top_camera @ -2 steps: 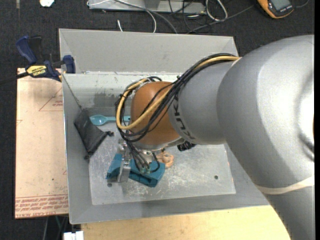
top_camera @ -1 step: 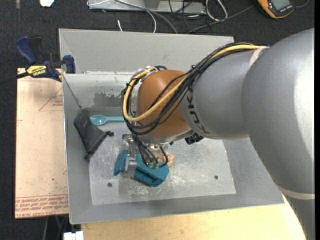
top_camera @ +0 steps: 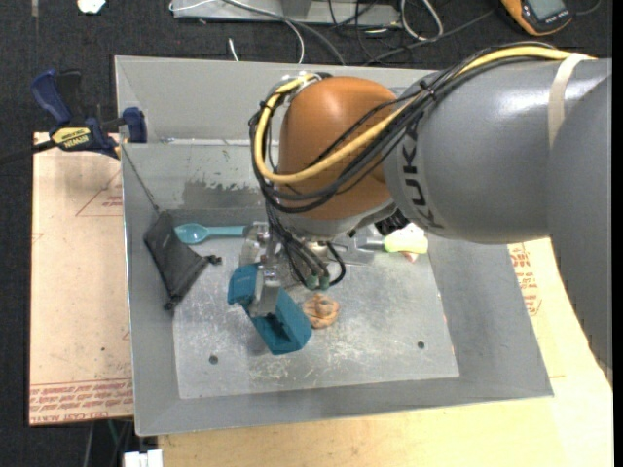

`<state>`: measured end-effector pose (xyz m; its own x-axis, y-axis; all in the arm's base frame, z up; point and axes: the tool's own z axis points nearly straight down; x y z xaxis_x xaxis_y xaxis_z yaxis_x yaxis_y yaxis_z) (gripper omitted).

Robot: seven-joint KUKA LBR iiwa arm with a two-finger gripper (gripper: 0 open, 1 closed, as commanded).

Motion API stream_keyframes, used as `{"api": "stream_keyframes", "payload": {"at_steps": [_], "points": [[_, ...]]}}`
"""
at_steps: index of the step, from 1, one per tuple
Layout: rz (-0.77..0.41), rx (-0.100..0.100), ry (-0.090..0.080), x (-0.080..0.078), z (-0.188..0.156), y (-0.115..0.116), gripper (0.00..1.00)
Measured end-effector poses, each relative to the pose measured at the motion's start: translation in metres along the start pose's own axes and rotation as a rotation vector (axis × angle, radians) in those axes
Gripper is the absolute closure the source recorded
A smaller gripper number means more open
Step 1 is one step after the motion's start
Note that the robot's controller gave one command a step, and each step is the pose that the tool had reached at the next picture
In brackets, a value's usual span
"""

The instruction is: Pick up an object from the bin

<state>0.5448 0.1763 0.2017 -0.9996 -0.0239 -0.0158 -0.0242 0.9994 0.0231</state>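
The grey arm (top_camera: 506, 154) takes up the upper right, reaching in from the right across the far side of the grey metal bin (top_camera: 389, 343). Its wrist carries a rounded orange cover (top_camera: 331, 134), and black and yellow cables (top_camera: 265, 168) loop around the cover's left side. Below the cover the gripper (top_camera: 265, 295) points down to the bin floor, left of the middle. Its two fingers are teal plastic. One finger shows on the gripper's left and the other, larger in view, just below and to its right. The metal of the gripper overlaps the teal fingers, so I cannot tell whether the gripper is open, closed or clamped on something. To the left, near the bin's left wall, a dark grey flat piece (top_camera: 175, 256) lies tilted, well apart from the gripper. Just above it, touching or nearly touching its upper end, a light blue plastic spoon (top_camera: 200, 232) lies with its bowl to the left and its handle running towards the gripper. On the right side of the bin a pale yellow and white thing (top_camera: 409, 242) shows from under the arm. A small tan lump (top_camera: 322, 309) sits just beside the teal fingers, on their right.
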Motion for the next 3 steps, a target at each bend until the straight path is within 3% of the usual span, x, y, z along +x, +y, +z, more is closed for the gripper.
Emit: {"api": "stream_keyframes", "payload": {"at_steps": [1,2,3], "points": [[-0.036,-0.004,-0.02,-0.007,-0.007,-0.004,1.0],[-0.032,0.0,0.005,-0.027,0.004,-0.012,1.0],[-0.016,-0.001,-0.003,-0.025,-0.056,-0.021,1.0]]}}
